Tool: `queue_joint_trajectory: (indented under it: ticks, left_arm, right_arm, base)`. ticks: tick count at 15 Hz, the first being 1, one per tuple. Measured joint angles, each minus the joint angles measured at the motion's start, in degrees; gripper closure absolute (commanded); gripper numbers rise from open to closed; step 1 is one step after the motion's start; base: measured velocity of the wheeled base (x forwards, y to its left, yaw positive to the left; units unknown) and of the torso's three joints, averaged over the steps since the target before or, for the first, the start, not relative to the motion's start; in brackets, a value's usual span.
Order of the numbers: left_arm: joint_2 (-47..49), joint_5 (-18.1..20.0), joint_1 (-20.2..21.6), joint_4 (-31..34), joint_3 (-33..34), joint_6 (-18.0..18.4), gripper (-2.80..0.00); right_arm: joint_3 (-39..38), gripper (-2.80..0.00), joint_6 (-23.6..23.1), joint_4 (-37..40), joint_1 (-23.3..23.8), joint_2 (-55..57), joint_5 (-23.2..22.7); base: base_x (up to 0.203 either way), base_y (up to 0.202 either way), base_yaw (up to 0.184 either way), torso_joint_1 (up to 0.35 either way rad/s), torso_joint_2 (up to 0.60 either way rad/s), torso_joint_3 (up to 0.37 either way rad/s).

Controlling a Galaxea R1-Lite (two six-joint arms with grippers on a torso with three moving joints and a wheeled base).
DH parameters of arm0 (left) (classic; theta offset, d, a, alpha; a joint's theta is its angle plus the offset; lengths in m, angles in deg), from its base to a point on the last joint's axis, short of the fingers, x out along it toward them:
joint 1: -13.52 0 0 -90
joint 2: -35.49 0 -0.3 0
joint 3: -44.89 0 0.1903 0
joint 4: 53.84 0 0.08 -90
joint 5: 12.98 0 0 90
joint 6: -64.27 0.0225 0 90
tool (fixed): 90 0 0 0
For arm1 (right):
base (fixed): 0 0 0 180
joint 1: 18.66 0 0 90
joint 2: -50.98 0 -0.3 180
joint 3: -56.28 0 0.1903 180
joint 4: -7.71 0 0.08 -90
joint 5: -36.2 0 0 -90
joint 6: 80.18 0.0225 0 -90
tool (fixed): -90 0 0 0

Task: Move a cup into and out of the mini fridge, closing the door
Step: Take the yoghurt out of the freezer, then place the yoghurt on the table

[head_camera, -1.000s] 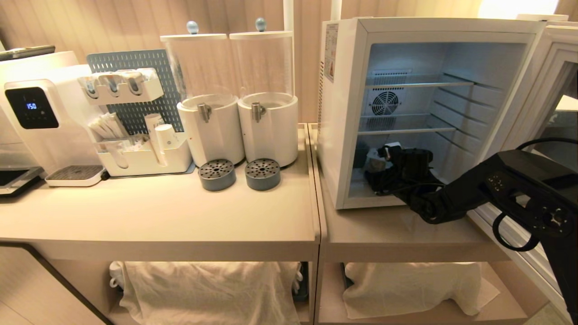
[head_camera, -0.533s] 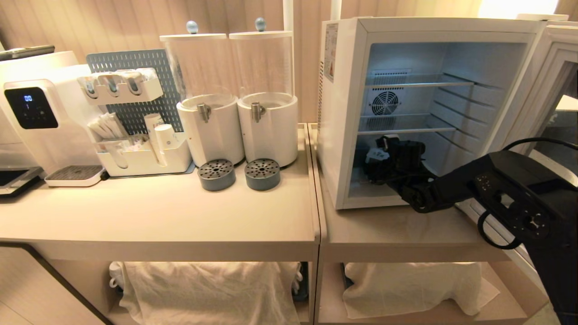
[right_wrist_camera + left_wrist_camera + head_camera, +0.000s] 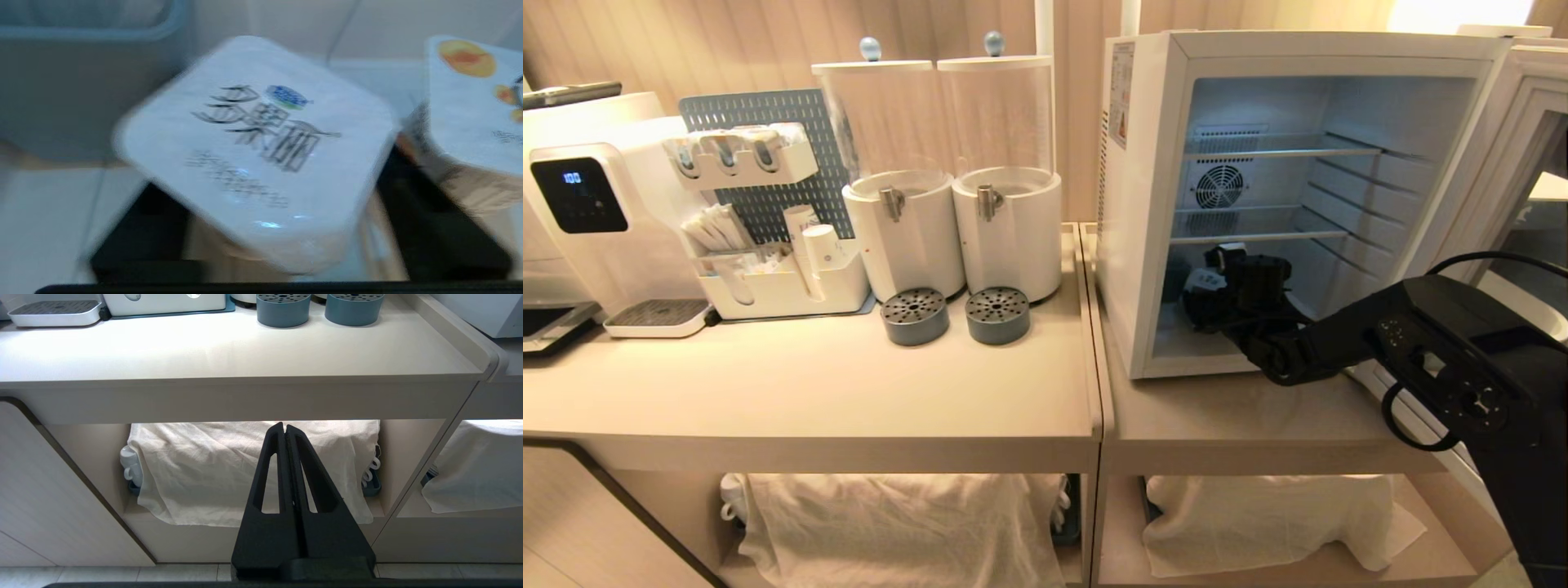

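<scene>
Beige panelled wall runs behind the pale surface (image 3: 849, 384), where the mini fridge (image 3: 1143, 204) stands at my right with its door (image 3: 1511, 163) swung wide open. My right end effector (image 3: 1205, 286) reaches into the bottom compartment, below the lower wire shelf (image 3: 1258, 237). From the wrist, its dark fingers (image 3: 433, 228) stand spread on either side of a cup (image 3: 261, 151) with a white printed foil lid; whether they press on it I cannot tell. A second cup (image 3: 474, 102) sits just beside it. My left end effector (image 3: 286, 428) hangs parked before the lower shelf, fingers pressed together, facing a white cloth (image 3: 196, 469).
</scene>
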Motion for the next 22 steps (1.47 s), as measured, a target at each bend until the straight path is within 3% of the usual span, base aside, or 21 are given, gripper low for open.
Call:
queue_joint_trajectory:
  ticks: [8, 14, 18, 22]
  left_arm:
    - [0.0, 0.0, 0.0, 0.0, 0.0, 0.0, 0.00]
    - [0.0, 0.0, 0.0, 0.0, 0.0, 0.1, 0.00]
    - [0.0, 0.0, -0.1, 0.0, 0.0, 0.2, 0.00]
    - [0.0, 0.0, 0.0, 0.0, 0.0, 0.2, 0.00]
  right_arm:
    - [-9.0, 0.00, 0.2, -0.4, -0.5, -7.2, -0.6]
    - [-34.1, 0.00, -0.2, -6.2, -3.8, -27.6, 0.2]
    - [-48.2, 0.00, -0.6, -4.7, -9.2, -49.4, 8.9]
    - [-55.1, 0.00, -1.2, 8.8, -14.2, -74.2, 27.7]
  base:
    - [0.000, 0.000, 0.000, 0.000, 0.00, 0.000]
    - [0.000, 0.000, 0.000, 0.000, 0.00, 0.000]
    - [0.000, 0.000, 0.000, 0.000, 0.00, 0.000]
    - [0.000, 0.000, 0.000, 0.000, 0.00, 0.000]
